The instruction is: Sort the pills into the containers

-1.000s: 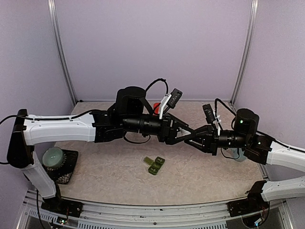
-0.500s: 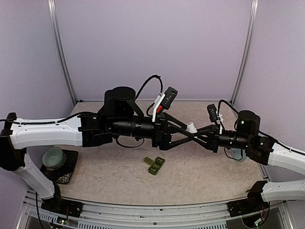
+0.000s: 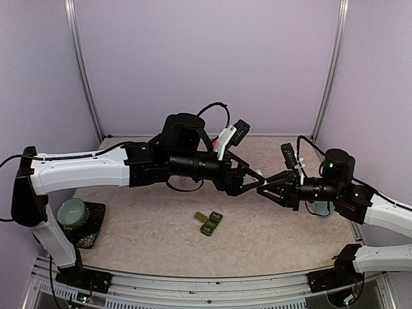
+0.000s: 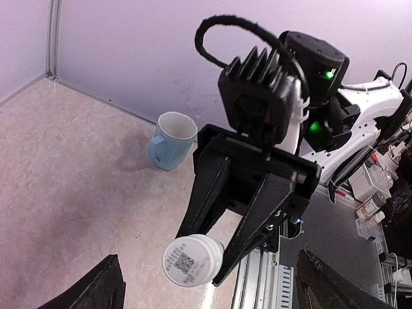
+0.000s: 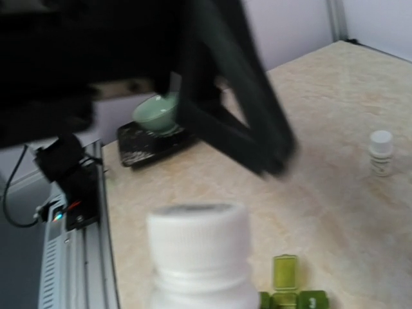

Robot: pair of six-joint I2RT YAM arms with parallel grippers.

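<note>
White pill bottle in right claw, containers on table

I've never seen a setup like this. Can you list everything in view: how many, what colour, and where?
pill box: one, dark green, three joined compartments, middle of the table
held bottle: one, white, ribbed cap, in the air in the right tool
small bottle: one, white, standing on the table, seen only from the right wrist
mug: one, pale blue, on the table near the wall
bowl: one, pale green, on the tray
tray: one, black, near left corner of the table
table: one, beige marbled
left tool: one, black, open, facing the held bottle
right tool: one, black, shut on the held bottle
</note>
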